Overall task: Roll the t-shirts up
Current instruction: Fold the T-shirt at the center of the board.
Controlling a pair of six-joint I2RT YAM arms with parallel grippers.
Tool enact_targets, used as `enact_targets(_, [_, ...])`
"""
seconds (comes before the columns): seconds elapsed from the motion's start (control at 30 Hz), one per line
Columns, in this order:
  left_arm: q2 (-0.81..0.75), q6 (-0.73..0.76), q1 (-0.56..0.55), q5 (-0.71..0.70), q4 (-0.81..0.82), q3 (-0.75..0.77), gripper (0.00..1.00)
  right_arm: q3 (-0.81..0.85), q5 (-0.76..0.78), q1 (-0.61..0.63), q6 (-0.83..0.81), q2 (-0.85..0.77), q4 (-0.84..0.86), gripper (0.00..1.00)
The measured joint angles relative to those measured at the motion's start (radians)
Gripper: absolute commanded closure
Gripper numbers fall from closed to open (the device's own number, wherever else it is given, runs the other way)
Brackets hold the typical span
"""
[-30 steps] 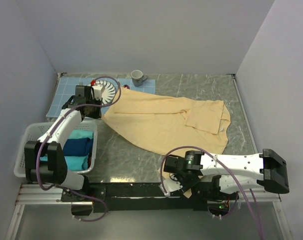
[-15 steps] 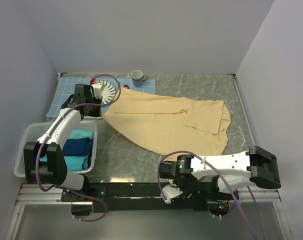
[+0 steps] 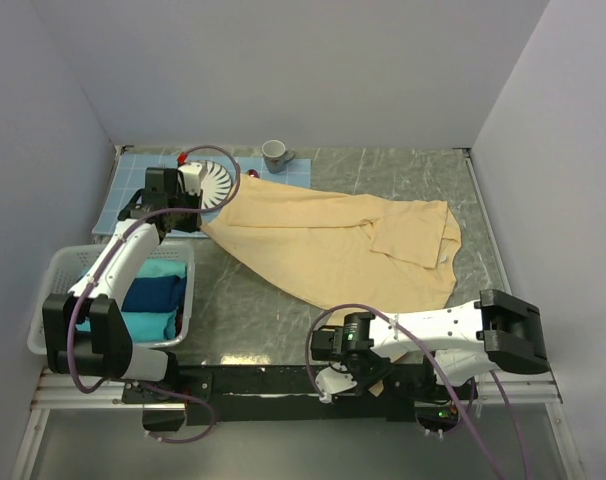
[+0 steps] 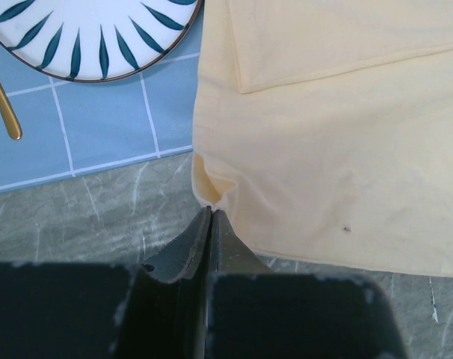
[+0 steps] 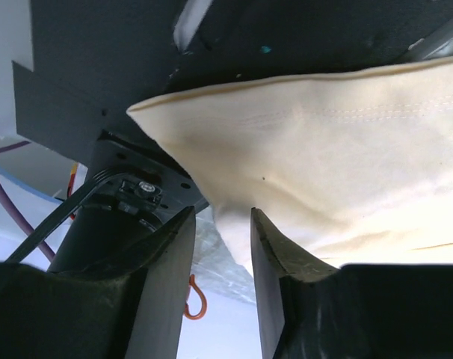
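The pale yellow t-shirt (image 3: 323, 245) lies spread across the table, and a hem part of it hangs over the near edge (image 5: 346, 142). My left gripper (image 4: 210, 210) is shut on its left corner beside the placemat (image 3: 195, 222). My right gripper (image 5: 220, 215) is below the near table edge (image 3: 345, 378), jaws apart, with a fold of the hanging yellow cloth in the gap and not pinched. Folded teal (image 3: 160, 270) and navy (image 3: 153, 294) t-shirts sit in the white basket (image 3: 58, 264) at the left.
A blue grid placemat (image 3: 133, 178) at the back left carries a white and blue plate (image 3: 213, 183) and a gold spoon (image 4: 2, 97). A grey mug (image 3: 276, 153) stands by the back wall. Black frame rails run below the table's near edge (image 5: 99, 60).
My right arm has turned slightly at the near edge and its jaws have narrowed a little around the hanging cloth. My left gripper has lifted the shirt corner slightly.
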Motion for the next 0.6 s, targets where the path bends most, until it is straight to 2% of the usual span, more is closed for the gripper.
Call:
enact_targets(0.27, [-0.010, -0.001, 0.000, 0.000, 0.003, 0.000, 0.94, 0.002, 0.003, 0.000, 0.029, 0.010, 0.009, 0.64])
enact_targets(0.37, [-0.007, -0.002, 0.000, 0.000, 0.003, 0.001, 0.94, 0.004, 0.003, 0.000, 0.031, 0.019, 0.010, 0.74])
enact_targets(0.5, [-0.001, -0.005, 0.000, 0.005, 0.003, 0.003, 0.94, 0.004, 0.002, 0.002, 0.031, 0.029, 0.013, 0.96])
enact_targets(0.6, [0.002, -0.009, 0.000, 0.007, 0.003, 0.003, 0.94, 0.004, 0.001, 0.002, 0.035, 0.031, 0.015, 1.00])
